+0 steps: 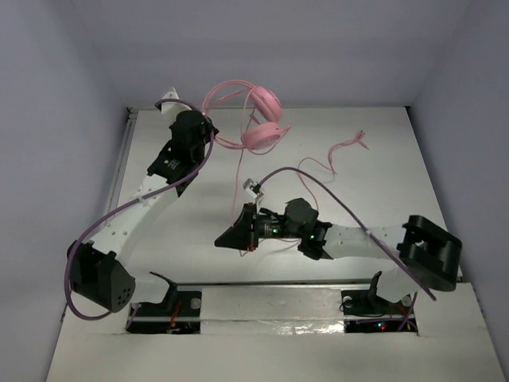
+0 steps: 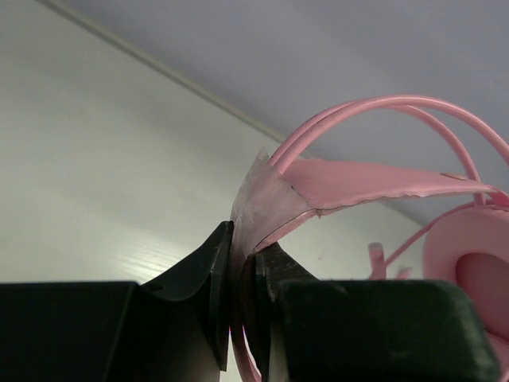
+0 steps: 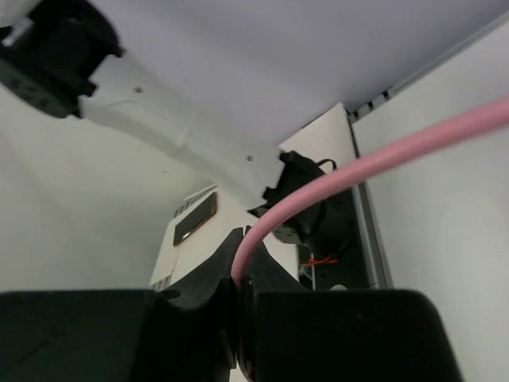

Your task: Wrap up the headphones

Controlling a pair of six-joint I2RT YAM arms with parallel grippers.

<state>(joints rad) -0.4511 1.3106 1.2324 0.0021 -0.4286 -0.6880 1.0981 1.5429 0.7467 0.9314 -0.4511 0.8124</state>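
Observation:
The pink headphones [image 1: 264,121] hang lifted at the back of the table [image 1: 374,191], both cups close together. My left gripper [image 1: 211,131] is shut on the soft inner band [image 2: 350,179] of the headphones, under the thin double headband [image 2: 398,103]; one cup [image 2: 469,255] shows at the right of that view. The thin pink cable [image 1: 240,179] drops from the headphones to my right gripper [image 1: 227,237], which is shut on it mid-table. In the right wrist view the cable [image 3: 358,163] rises from between the closed jaws [image 3: 242,239]. Its loose end [image 1: 350,147] lies curled at the right.
A thick purple robot cable [image 1: 350,208] arcs over the right arm, and another [image 1: 71,274] loops round the left arm's base. White walls close in the back and both sides. The left arm [image 3: 159,111] crosses the right wrist view.

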